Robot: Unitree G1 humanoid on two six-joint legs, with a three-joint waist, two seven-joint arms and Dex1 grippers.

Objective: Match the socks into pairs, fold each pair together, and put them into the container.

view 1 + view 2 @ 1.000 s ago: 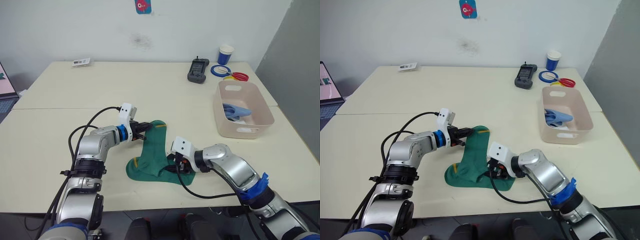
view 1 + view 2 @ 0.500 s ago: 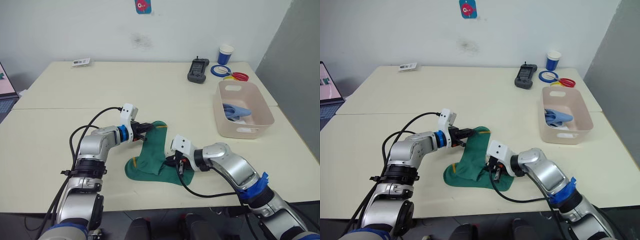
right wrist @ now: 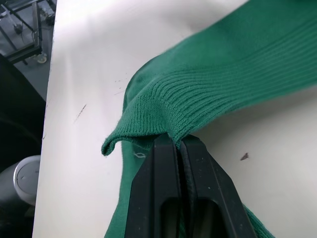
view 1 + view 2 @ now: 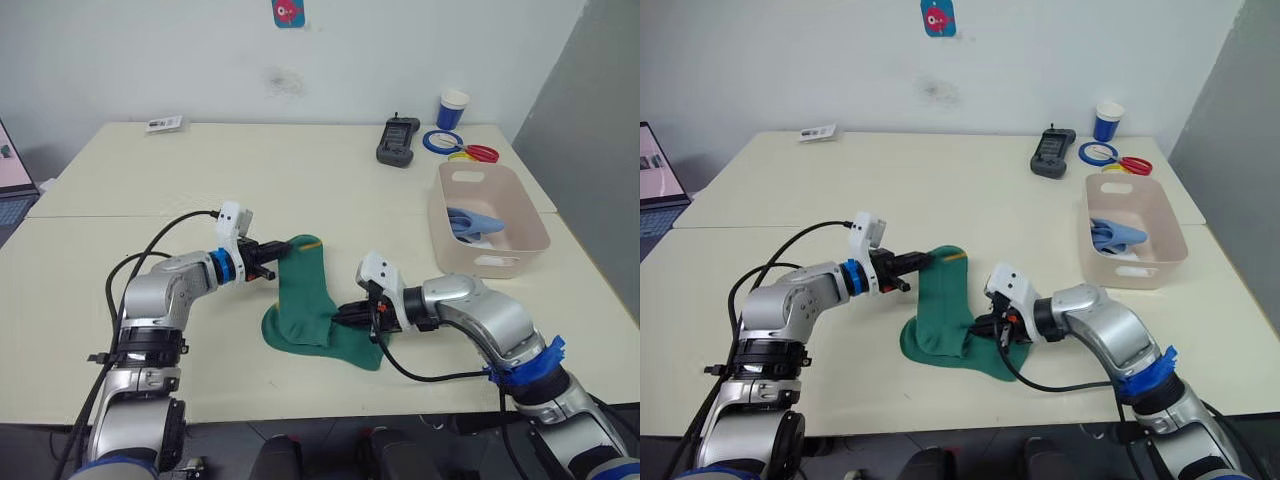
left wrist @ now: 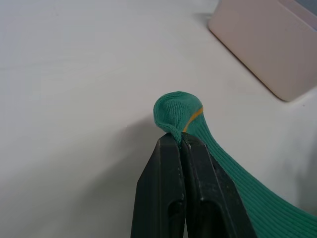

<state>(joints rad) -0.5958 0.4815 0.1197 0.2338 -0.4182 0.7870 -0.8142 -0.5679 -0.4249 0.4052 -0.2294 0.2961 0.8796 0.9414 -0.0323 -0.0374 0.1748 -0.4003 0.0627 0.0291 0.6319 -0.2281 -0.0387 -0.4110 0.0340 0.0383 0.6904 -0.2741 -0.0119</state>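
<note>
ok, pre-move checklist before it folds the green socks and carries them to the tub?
1. Left gripper shut on the dark green ribbed socks at the yellow-marked end: ok.
2. Right gripper shut on the other end's edge: ok.
3. Both socks of the pair stacked in the grip: cannot tell.
4. Pale pink-beige plastic tub has room beside the light blue socks: ok.
5. Table path to the tub free: ok.
</note>
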